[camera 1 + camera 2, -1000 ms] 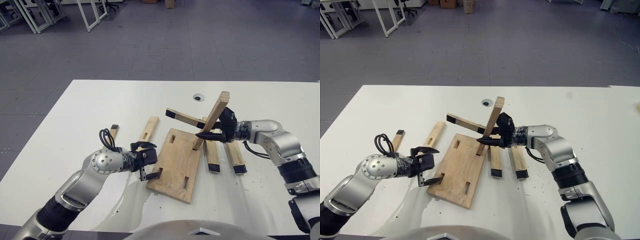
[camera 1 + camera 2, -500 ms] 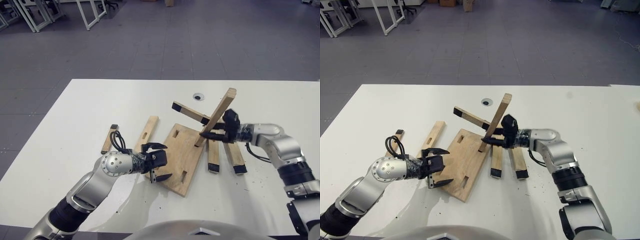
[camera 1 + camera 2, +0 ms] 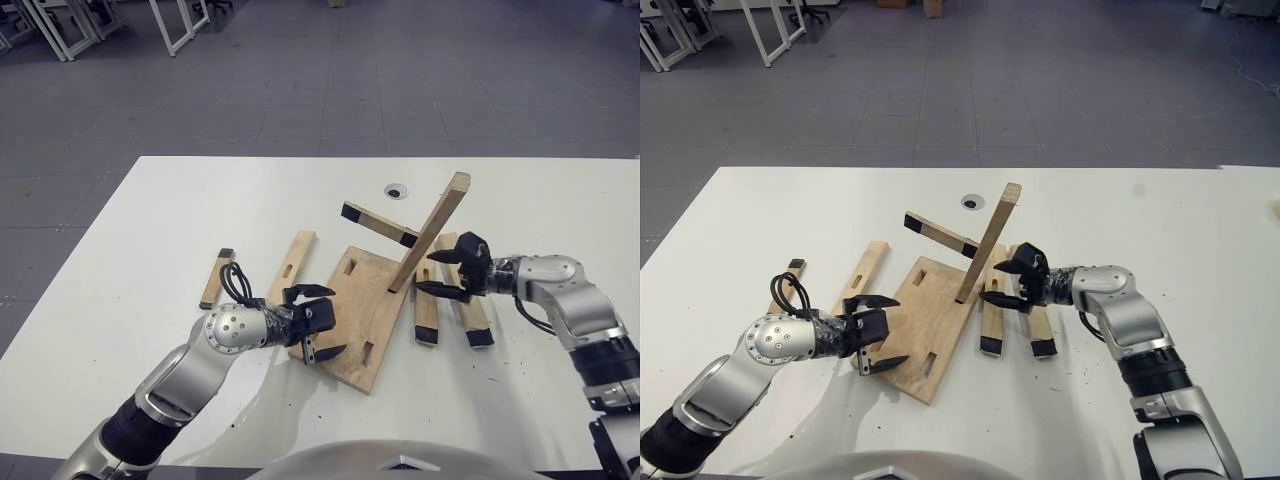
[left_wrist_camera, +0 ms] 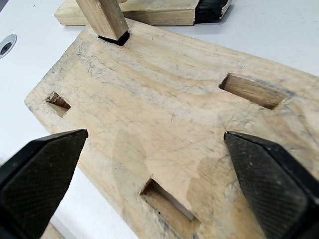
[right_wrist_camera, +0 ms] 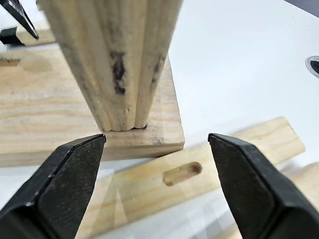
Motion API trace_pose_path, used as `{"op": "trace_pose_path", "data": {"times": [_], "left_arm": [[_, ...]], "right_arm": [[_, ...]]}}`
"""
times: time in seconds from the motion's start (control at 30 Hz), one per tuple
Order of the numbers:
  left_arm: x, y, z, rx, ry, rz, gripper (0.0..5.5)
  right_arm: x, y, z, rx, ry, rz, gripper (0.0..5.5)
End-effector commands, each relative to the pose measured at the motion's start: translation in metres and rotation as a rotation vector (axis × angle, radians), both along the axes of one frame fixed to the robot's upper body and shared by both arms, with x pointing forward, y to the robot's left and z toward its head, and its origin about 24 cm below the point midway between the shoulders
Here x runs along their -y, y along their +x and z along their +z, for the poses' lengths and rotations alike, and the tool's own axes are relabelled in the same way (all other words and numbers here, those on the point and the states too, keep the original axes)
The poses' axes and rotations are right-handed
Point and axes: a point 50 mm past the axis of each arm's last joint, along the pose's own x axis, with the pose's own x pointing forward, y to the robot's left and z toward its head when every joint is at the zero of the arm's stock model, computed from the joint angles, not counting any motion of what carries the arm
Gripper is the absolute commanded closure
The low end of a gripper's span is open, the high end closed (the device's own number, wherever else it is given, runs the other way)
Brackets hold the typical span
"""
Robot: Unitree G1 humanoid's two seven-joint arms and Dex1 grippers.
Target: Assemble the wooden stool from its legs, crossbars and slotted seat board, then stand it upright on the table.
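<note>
Beyond the seat board (image 3: 355, 315) we see bare worktop (image 3: 250, 200). A tilted leg (image 3: 432, 230) rising from the board's far right corner, with its crossbar (image 3: 378, 224), blocks passage above. Two loose legs (image 3: 426, 312) lie just right of the board, and a slotted bar (image 3: 293, 264) lies just left.

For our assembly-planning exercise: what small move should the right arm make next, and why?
Probably draw the open right gripper back to the right: the standing leg fills one slot of the seat board; three are empty.
</note>
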Motion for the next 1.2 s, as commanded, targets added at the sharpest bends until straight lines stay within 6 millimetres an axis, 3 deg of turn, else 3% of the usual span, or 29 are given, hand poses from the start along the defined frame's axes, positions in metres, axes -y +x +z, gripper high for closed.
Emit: {"op": "trace_pose_path", "data": {"times": [0.03,0.3,0.43,0.6,0.7,0.8,0.93,1.1,1.2], "left_arm": [[-0.004,0.0,-0.005,-0.009,0.018,0.039,0.43],[-0.003,-0.002,-0.01,-0.017,0.006,0.081,0.43],[-0.003,0.0,-0.013,-0.012,0.0,0.094,0.43],[0.005,0.006,-0.014,-0.016,-0.042,0.119,0.43],[0.013,0.007,-0.013,-0.134,-0.169,0.19,0.43],[0.015,0.002,-0.014,-0.262,-0.22,0.21,0.43],[0.026,0.021,0.0,-0.35,-0.294,0.258,0.43],[0.003,0.029,-0.016,-0.383,-0.179,0.421,0.43],[-0.007,0.029,-0.019,-0.385,-0.148,0.479,0.43]], "right_arm": [[-0.014,-0.018,-0.004,0.036,-0.056,0.032,1.69],[-0.052,-0.033,-0.02,0.089,-0.061,-0.028,1.69],[-0.054,-0.034,-0.026,0.082,-0.072,-0.04,1.69],[-0.043,-0.023,-0.019,0.111,-0.076,-0.078,1.69],[-0.022,-0.025,-0.005,0.145,-0.098,-0.147,1.69],[-0.011,-0.041,0.001,0.16,-0.081,-0.262,1.69],[-0.006,-0.052,0.017,0.229,0.004,-0.503,1.69],[0.008,-0.036,0.066,0.426,0.145,-0.799,1.69],[0.005,-0.033,0.095,0.498,0.247,-0.859,1.69]]}}
